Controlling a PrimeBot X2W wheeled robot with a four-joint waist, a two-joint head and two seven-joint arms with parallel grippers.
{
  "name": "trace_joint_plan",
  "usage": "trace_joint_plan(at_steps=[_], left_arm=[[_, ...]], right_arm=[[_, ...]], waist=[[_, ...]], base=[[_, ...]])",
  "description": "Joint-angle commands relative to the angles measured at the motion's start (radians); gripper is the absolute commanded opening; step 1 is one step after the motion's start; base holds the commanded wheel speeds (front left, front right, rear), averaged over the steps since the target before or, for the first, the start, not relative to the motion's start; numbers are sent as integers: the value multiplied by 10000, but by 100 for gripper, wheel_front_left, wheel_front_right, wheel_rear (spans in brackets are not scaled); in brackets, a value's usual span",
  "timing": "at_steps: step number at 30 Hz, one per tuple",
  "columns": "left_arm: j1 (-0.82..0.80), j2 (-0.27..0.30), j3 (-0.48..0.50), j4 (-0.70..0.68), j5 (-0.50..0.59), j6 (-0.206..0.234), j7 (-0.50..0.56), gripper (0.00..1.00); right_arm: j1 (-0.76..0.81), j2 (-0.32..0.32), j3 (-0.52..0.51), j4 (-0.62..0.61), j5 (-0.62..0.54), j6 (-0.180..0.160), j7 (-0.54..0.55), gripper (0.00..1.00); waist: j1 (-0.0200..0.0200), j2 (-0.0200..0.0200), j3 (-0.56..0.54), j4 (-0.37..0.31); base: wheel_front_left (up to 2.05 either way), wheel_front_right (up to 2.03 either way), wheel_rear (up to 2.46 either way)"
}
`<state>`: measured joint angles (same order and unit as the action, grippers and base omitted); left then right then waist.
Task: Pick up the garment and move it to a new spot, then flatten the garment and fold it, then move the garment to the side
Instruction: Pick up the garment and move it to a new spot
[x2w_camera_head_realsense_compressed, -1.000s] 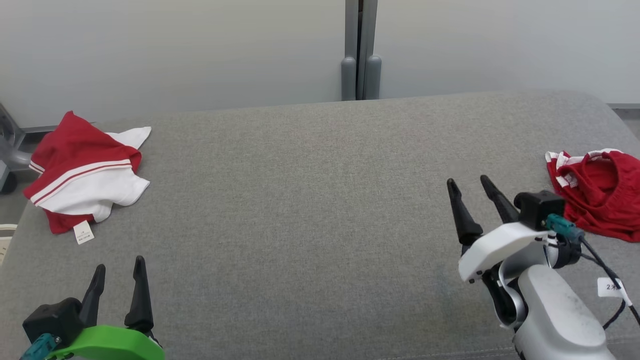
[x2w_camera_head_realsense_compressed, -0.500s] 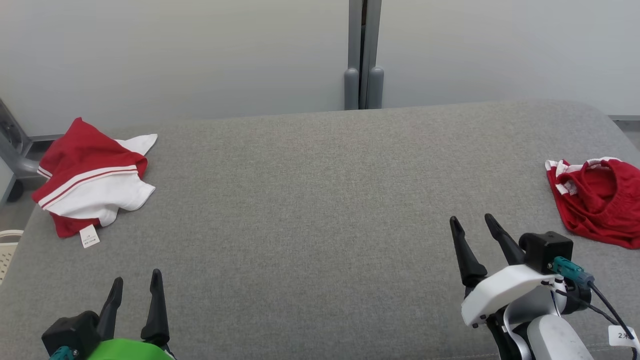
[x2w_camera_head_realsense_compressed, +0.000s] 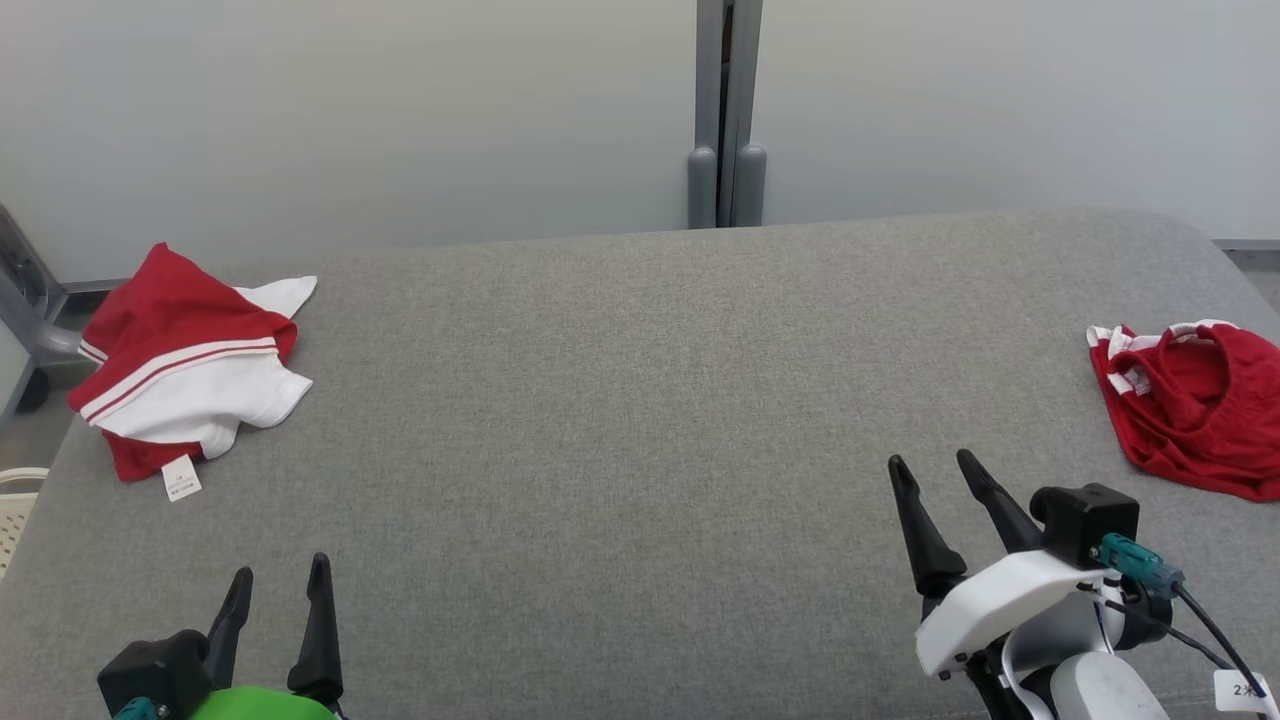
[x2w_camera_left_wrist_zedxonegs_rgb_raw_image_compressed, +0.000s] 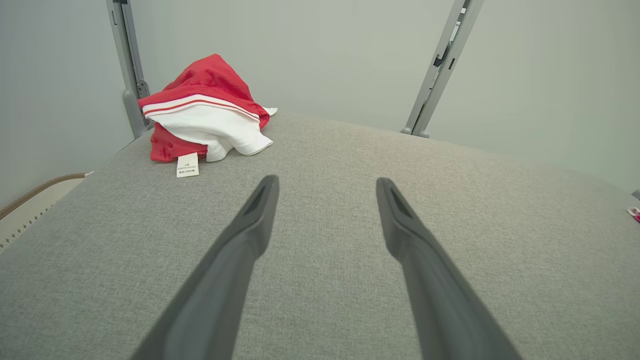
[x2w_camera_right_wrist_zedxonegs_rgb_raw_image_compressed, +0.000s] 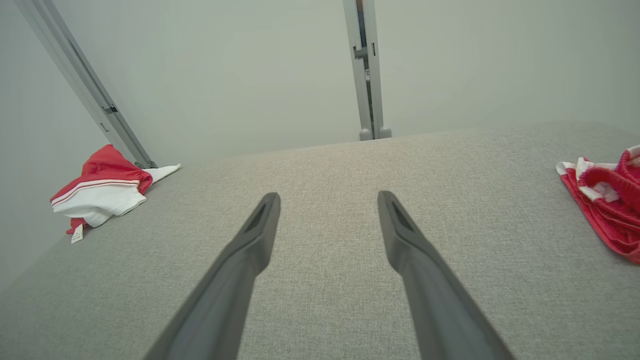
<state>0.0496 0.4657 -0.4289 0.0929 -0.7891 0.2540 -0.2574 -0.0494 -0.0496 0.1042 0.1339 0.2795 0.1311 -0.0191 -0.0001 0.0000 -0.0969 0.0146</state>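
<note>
You had one grey worktop (x2w_camera_head_realsense_compressed: 640, 400) carrying two garments: a crumpled red-and-white garment (x2w_camera_head_realsense_compressed: 190, 375) at its far left and a red garment (x2w_camera_head_realsense_compressed: 1195, 420) at its right edge. Your left hand (x2w_camera_head_realsense_compressed: 281, 566) and right hand (x2w_camera_head_realsense_compressed: 929, 459) hovered with fingers apart, empty. Possibly one pale basket (x2w_camera_head_realsense_compressed: 12, 505) showed beyond the left edge.

Right gripper (x2w_camera_head_realsense_compressed: 928, 460) drawn back toward near edge, farther from red garment (x2w_camera_head_realsense_compressed: 1190, 415)

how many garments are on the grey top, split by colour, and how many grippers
red and white garment: 1
red garment with white trim: 1
grippers, both open and holding nothing: 2 (left gripper, right gripper)
total: 4
</note>
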Motion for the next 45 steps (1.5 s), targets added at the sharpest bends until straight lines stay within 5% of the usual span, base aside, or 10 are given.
trace_joint_plan(at_steps=[1,20,38,45], left_arm=[[-99,69,-10,9,100,-32,-6,100],[-357,285,-113,102,168,-124,136,100],[-420,664,45,-252,247,141,281,100],[-238,677,171,-462,179,284,237,100]], right_arm=[[125,-21,-32,-54,-64,-8,3,100],[245,-19,-187,-182,-62,-8,-5,100],[257,-19,-366,-149,136,-8,-290,100],[1,-23,-244,-114,65,-8,-301,100]], waist=[[1,0,3,7],[1,0,21,555],[1,0,198,3976],[1,0,471,4765]], base=[[0,0,0],[0,0,0],[0,0,0],[0,0,0]])
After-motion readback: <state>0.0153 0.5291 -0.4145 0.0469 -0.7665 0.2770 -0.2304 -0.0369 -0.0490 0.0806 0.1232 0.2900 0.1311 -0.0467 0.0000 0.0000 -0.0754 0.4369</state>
